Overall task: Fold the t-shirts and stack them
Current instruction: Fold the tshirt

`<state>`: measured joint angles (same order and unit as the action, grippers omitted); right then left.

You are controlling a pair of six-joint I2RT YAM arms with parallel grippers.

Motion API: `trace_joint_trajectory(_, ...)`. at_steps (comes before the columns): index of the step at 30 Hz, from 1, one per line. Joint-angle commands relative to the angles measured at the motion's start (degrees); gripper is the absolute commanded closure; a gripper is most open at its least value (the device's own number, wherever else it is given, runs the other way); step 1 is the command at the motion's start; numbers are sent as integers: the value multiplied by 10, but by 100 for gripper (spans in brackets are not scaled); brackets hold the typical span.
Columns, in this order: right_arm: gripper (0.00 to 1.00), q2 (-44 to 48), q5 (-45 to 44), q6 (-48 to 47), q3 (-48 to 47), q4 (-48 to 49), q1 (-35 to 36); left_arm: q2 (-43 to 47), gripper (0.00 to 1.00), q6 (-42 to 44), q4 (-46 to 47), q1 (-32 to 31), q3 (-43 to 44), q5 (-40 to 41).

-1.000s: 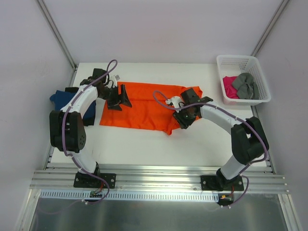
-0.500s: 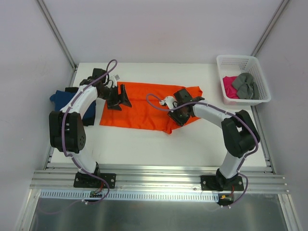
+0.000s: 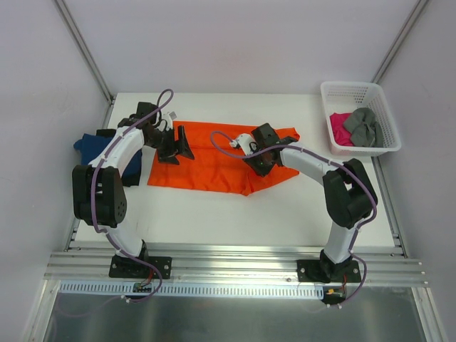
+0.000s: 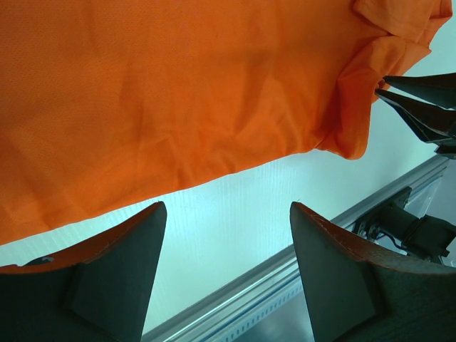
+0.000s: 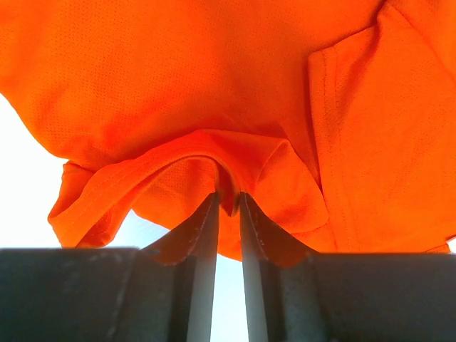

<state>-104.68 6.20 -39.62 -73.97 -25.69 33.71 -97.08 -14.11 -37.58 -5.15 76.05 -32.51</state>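
Observation:
The bright orange t-shirt (image 3: 214,160) lies spread across the middle of the white table. My right gripper (image 3: 258,158) is shut on a fold of the shirt's hem near its right end; in the right wrist view the cloth (image 5: 214,100) is pinched between the jaws and bunches above them. My left gripper (image 3: 177,144) is open and empty over the shirt's left part; its wrist view shows the shirt (image 4: 178,92) and bare table between the fingers (image 4: 114,271). A dark blue t-shirt (image 3: 92,146) lies at the table's left edge. A magenta pink t-shirt (image 3: 339,128) and a grey t-shirt (image 3: 363,127) lie in the basket.
The white lattice basket (image 3: 340,89) stands at the back right corner. A metal rail (image 3: 228,260) runs along the near edge with both arm bases. White walls and frame posts close the back and sides.
My right gripper has moved left and slightly back over the shirt. The left arm has not moved.

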Motion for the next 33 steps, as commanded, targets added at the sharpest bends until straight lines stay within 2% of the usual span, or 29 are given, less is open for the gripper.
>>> trace_joint_trajectory(1, 79, -4, 0, -2, -15, 1, 3, 22, 29, 4, -6, 6, 3, -1)
trace_joint_trajectory(5, 92, -4, 3, -2, -14, 1, 3, 22, 29, 3, -6, 6, 1, -1)
trace_joint_trajectory(6, 99, -4, 1, -3, -15, 2, 3, 22, 29, 4, -6, 6, 1, -1)
trace_joint_trajectory(10, 99, -1, -16, -7, -24, 6, 4, 25, 29, 18, -7, 8, -1, 1)
trace_joint_trajectory(17, 100, 30, -32, -10, -69, -18, -11, 20, 34, 136, -22, 34, -4, 166)
trace_joint_trajectory(18, 99, 36, -36, -13, -73, -24, -11, 15, 34, 171, -26, 39, 2, 177)
trace_joint_trajectory(20, 99, 60, -37, -20, -84, -44, -12, 3, 34, 184, -32, 61, 9, 198)
trace_joint_trajectory(27, 99, 122, -24, -17, -69, -83, -17, 21, 38, 185, -51, 88, -9, 178)
trace_joint_trajectory(30, 99, 138, -22, -13, -55, -86, -17, 39, 47, 170, -69, 89, -27, 156)
trace_joint_trajectory(31, 99, 142, -21, -11, -48, -93, -20, 43, 53, 168, -83, 89, -30, 142)
trace_joint_trajectory(33, 99, 158, -17, -9, -39, -99, -21, 51, 56, 164, -100, 90, -42, 134)
